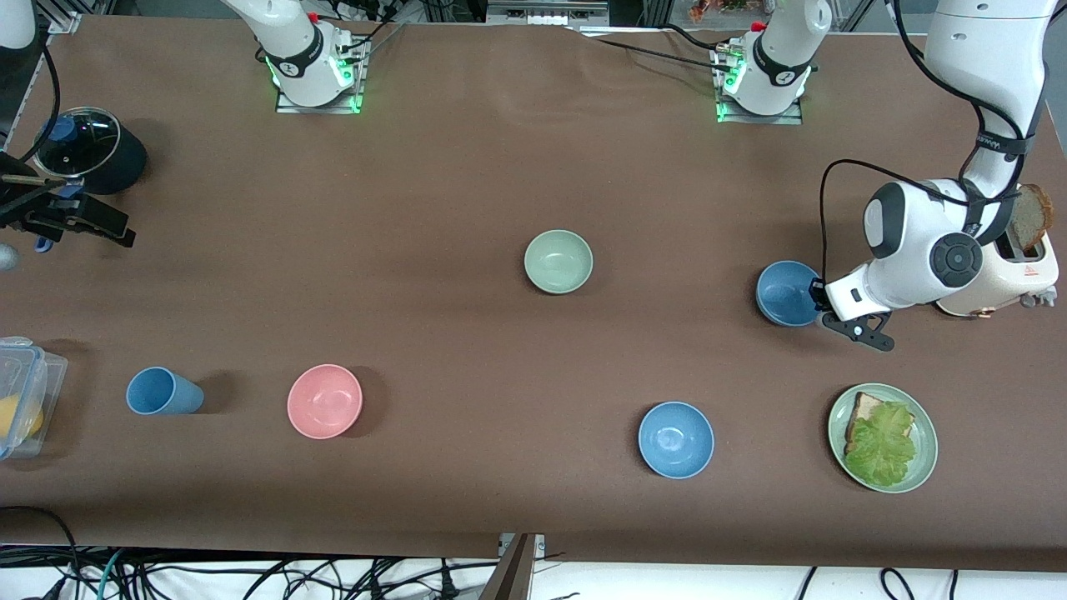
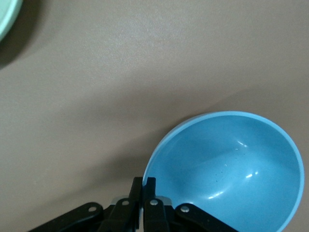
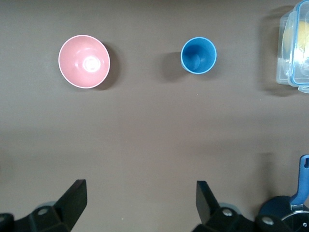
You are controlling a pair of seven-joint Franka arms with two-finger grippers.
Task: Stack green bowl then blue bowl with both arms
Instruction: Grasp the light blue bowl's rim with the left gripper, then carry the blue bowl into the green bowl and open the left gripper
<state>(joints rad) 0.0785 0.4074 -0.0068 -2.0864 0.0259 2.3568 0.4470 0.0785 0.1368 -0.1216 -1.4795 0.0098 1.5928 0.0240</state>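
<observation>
The pale green bowl [image 1: 558,262] sits alone near the middle of the table. A blue bowl [image 1: 783,292] lies beside the toaster at the left arm's end. My left gripper [image 1: 821,307] is shut on its rim. In the left wrist view the two fingers [image 2: 137,186] pinch the edge of this blue bowl [image 2: 227,169], one inside and one outside. A second blue bowl [image 1: 676,439] rests nearer the front camera. My right gripper [image 1: 37,218] hangs open over the right arm's end of the table, its fingers [image 3: 77,193] wide apart with nothing between them.
A pink bowl [image 1: 324,401] and a blue cup [image 1: 162,392] stand toward the right arm's end. A clear lidded box [image 1: 21,400] and a dark pot with a glass lid [image 1: 83,150] are there too. A toaster [image 1: 1013,271] and a green plate [image 1: 924,467] with bread and lettuce are at the left arm's end.
</observation>
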